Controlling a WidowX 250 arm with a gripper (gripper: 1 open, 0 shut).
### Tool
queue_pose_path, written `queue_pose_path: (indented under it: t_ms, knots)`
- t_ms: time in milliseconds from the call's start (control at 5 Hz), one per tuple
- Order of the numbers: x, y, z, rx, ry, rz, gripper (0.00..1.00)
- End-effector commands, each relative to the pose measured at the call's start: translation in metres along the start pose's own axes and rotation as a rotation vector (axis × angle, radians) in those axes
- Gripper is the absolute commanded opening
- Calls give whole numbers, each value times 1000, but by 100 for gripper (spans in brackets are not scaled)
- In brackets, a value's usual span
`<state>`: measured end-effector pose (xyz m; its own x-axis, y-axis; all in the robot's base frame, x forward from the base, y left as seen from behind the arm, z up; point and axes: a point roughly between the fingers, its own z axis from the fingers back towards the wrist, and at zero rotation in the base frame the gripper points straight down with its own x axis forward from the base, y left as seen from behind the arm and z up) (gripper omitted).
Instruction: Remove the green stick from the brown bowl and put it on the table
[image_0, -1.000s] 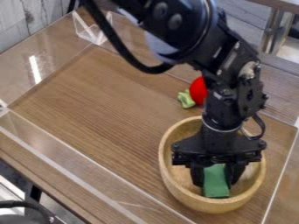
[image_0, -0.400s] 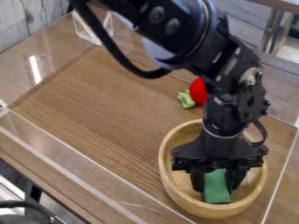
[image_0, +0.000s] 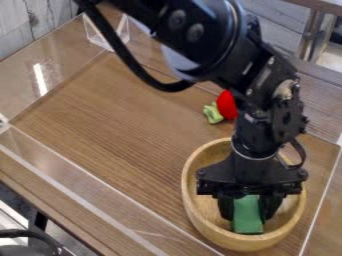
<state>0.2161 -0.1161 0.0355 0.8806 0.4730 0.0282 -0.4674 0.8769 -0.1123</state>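
The brown bowl (image_0: 203, 212) sits at the near right of the wooden table. Inside it stands the green stick (image_0: 246, 214), a flat green block, roughly upright. My gripper (image_0: 249, 198) reaches straight down into the bowl, and its black fingers are shut on the upper part of the green stick. The stick's top is hidden between the fingers; its lower end shows against the bowl's inner floor.
A red and green toy (image_0: 221, 105) lies on the table just behind the bowl, partly hidden by the arm. Clear plastic walls (image_0: 54, 50) ring the wooden table (image_0: 107, 130). The black arm (image_0: 201, 40) stretches in from the top.
The arm's upper links shifted slightly left. The gripper stays down in the bowl, shut on the green stick.
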Motion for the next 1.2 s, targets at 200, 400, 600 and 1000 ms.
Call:
queue_pose_path:
  t_ms: [200,400,600,1000]
  knots:
    - [11,21,12,-5,-27,-24,0]
    - [2,14,6,3,-30,-14,0]
    - [-6,8,-1,12,-32,-7,0]
    - [-9,5,-13,37,-53,7,0]
